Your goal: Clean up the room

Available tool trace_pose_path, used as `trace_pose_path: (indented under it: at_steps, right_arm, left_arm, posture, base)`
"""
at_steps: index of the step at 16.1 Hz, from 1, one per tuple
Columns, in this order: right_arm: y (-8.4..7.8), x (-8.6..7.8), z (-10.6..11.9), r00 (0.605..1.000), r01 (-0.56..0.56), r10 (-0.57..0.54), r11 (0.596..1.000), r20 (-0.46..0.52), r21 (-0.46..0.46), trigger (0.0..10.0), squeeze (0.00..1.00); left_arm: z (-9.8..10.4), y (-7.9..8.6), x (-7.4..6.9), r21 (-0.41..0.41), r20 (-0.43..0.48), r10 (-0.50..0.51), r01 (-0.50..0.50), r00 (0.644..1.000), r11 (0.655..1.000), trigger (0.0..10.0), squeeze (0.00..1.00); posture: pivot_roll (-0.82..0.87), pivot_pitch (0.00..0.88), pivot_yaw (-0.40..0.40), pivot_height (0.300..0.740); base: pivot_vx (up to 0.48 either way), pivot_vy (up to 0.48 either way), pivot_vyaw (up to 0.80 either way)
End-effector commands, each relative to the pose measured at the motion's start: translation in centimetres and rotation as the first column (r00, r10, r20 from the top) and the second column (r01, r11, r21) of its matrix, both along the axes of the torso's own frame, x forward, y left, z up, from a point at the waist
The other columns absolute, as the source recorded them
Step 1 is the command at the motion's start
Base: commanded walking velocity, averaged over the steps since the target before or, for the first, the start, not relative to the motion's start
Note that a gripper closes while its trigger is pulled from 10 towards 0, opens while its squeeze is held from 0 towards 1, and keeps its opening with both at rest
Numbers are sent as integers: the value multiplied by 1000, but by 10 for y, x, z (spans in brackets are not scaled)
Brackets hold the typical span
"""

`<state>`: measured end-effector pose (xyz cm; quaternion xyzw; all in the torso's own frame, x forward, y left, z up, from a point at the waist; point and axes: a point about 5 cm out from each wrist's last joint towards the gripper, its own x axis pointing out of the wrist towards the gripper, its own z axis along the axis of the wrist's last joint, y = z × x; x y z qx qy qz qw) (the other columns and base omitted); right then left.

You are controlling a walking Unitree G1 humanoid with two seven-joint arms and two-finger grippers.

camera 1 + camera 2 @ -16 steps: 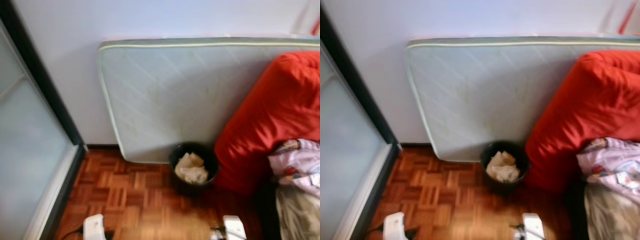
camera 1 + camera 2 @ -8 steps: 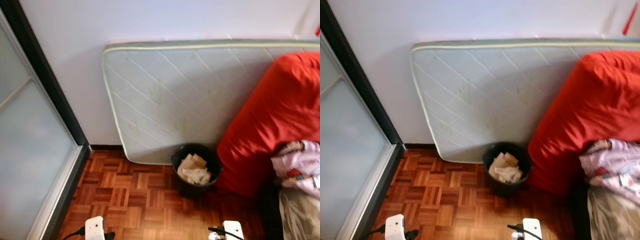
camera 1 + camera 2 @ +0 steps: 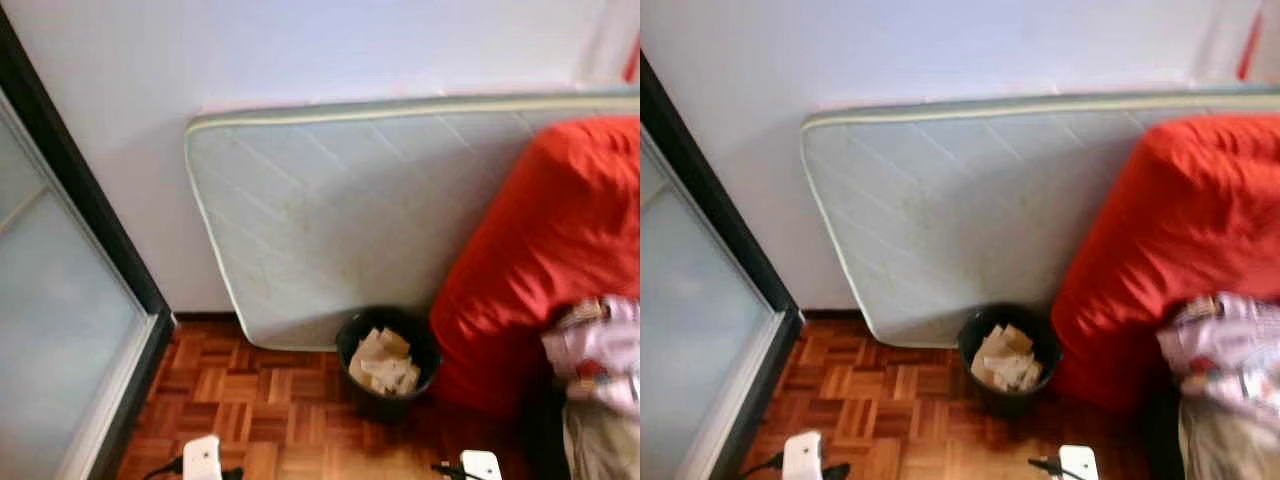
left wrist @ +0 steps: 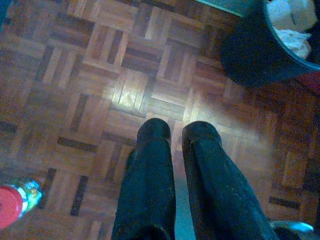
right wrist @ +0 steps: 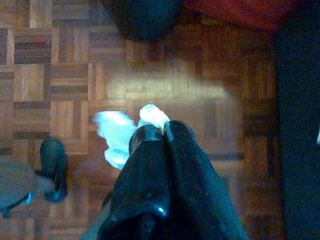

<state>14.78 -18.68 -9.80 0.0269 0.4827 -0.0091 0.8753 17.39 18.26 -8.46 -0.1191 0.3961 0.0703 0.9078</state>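
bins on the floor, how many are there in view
1. The black bin stands on the parquet floor against the leaning mattress, beside the red cushion, with crumpled paper inside. Others may be hidden behind the cushion.

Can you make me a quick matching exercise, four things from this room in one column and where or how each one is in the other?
1 mattress
2 black bin
3 white tissue
4 red cushion

A pinched in the right gripper
B on its edge against the wall
C holds crumpled paper
D beside the bin, leaning on the mattress

Pairs: 1-B, 2-C, 3-A, 4-D
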Motion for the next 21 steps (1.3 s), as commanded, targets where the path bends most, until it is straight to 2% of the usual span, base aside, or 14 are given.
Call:
trace_pose_path:
  at_steps: [1,6,8,21]
  right_arm:
    - [12,8,2,1000,-19,19,999,21,27,10000,0]
    - [13,10,3,999,-24,23,999,34,25,10000,0]
    - [14,11,3,999,5,-7,999,38,35,10000,0]
    - [14,13,4,999,-1,-1,999,53,38,10000,0]
  left_arm:
    - [0,10,-2,38,-8,-7,7,1000,999,10000,0]
    - [1,12,-1,37,-3,-5,5,1000,999,10000,0]
    - [2,12,1,37,2,-10,10,1000,999,10000,0]
    - [0,10,-1,30,-24,-14,14,1000,999,10000,0]
  posture:
    - [73,0,14,740]
    - [81,0,12,740]
    - [83,0,11,740]
    - [80,0,19,740]
  base:
    - [394,0,0]
    - [281,0,282]
    - [285,0,0]
    - [286,0,0]
